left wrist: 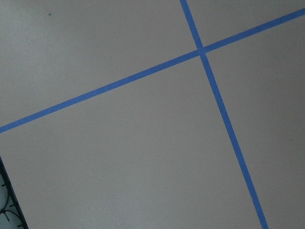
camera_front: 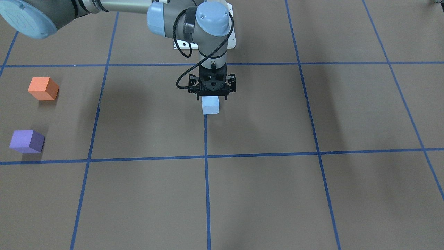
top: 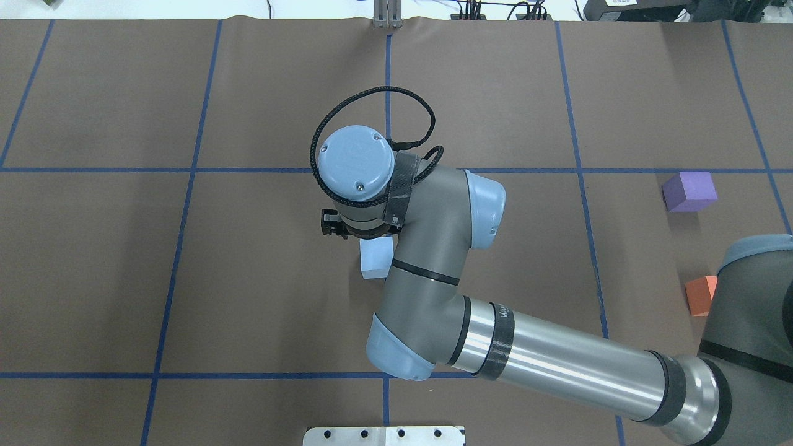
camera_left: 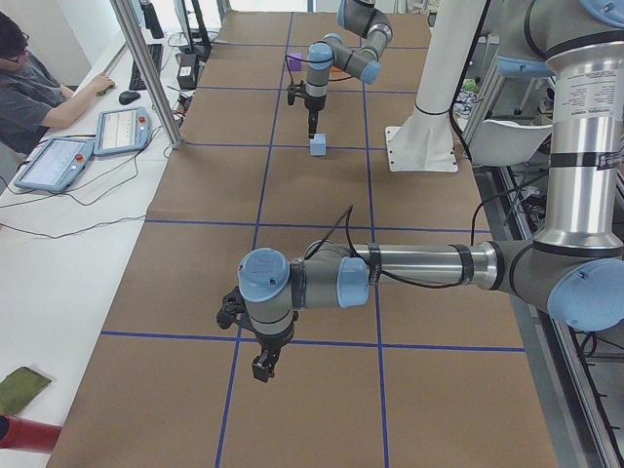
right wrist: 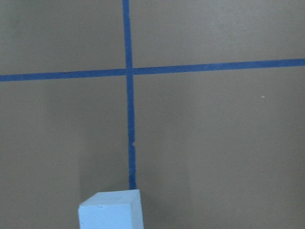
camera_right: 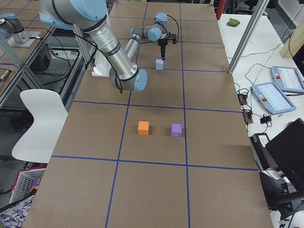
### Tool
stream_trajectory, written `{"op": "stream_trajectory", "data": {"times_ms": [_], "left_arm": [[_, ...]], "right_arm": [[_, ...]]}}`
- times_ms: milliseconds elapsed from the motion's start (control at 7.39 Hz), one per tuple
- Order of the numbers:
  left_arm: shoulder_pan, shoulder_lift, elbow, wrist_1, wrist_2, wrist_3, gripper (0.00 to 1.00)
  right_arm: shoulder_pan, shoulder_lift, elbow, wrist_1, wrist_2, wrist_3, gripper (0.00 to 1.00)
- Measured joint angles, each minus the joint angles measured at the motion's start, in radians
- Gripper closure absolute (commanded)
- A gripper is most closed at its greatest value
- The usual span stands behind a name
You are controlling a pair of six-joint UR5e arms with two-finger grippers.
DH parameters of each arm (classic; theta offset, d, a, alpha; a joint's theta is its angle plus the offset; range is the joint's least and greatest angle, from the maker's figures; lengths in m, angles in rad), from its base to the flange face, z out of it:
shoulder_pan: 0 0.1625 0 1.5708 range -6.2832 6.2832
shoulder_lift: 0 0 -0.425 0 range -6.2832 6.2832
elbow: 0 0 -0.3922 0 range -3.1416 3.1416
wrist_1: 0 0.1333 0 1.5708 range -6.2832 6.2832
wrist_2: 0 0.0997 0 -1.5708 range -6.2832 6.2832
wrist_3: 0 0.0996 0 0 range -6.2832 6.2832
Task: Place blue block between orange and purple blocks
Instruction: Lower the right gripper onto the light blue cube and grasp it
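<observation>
The light blue block (camera_front: 210, 105) sits on the brown table at the middle, on a blue tape line; it also shows in the overhead view (top: 376, 257) and at the bottom of the right wrist view (right wrist: 112, 210). My right gripper (camera_front: 212, 97) hangs just above it, its jaws spread wider than the block, holding nothing. The orange block (camera_front: 43, 88) and the purple block (camera_front: 26, 141) stand apart near the table's right end (camera_right: 143, 127), (camera_right: 176, 129). My left gripper (camera_left: 261, 366) points down over bare table far from the blocks; I cannot tell whether it is open.
Blue tape lines (camera_front: 206, 157) divide the table into squares. The robot's white base plate (top: 384, 435) is at the near edge. An operator (camera_left: 29, 88) sits beside tablets (camera_left: 122, 130) across the table. My right forearm (top: 557, 362) lies over the table's right half.
</observation>
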Motion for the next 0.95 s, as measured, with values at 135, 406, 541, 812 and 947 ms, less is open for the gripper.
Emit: {"op": "stream_trajectory", "data": {"times_ms": [135, 406, 541, 812, 947], "left_arm": [[0.0, 0.0, 0.0, 0.0, -0.001, -0.002, 0.0], [0.0, 0.0, 0.0, -0.001, -0.001, -0.004, 0.0], [0.0, -0.001, 0.0, -0.001, -0.001, -0.004, 0.0], [0.0, -0.001, 0.0, -0.001, -0.001, -0.004, 0.0], [0.0, 0.001, 0.001, -0.001, -0.002, -0.004, 0.0]], "right_arm": [[-0.01, -0.002, -0.015, 0.001, -0.011, 0.0, 0.0], [-0.02, -0.029, -0.018, 0.021, -0.018, -0.002, 0.0], [-0.029, -0.048, -0.021, 0.065, -0.02, 0.007, 0.0], [-0.046, -0.066, -0.027, 0.117, -0.022, 0.034, 0.06], [-0.054, -0.07, -0.034, 0.122, -0.029, 0.04, 0.39]]}}
